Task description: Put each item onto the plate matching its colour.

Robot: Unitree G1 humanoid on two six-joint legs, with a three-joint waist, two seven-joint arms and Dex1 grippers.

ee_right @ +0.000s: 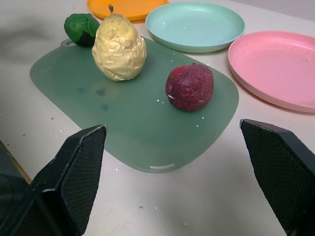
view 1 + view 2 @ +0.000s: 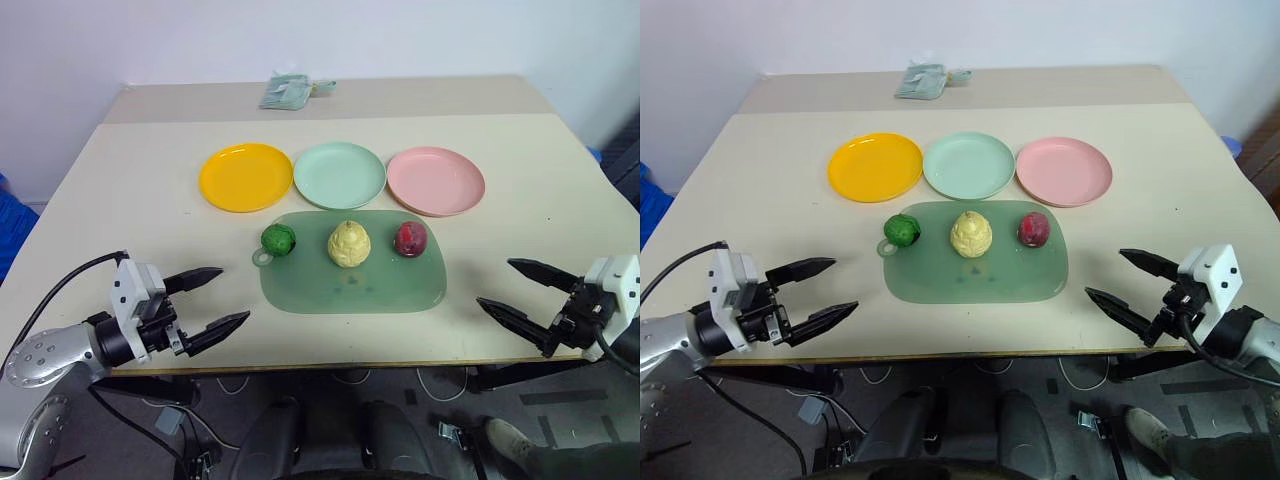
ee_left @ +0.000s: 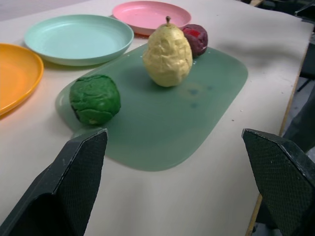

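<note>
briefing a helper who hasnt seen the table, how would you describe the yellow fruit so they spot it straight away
On the beige table, find the translucent green cutting mat lying just in front of three round plates. Three toy fruits stand along its far edge; take the middle one, the yellow pear. It is pale, wrinkled, stemmed and taller than the green ball and dark red fruit.
</note>
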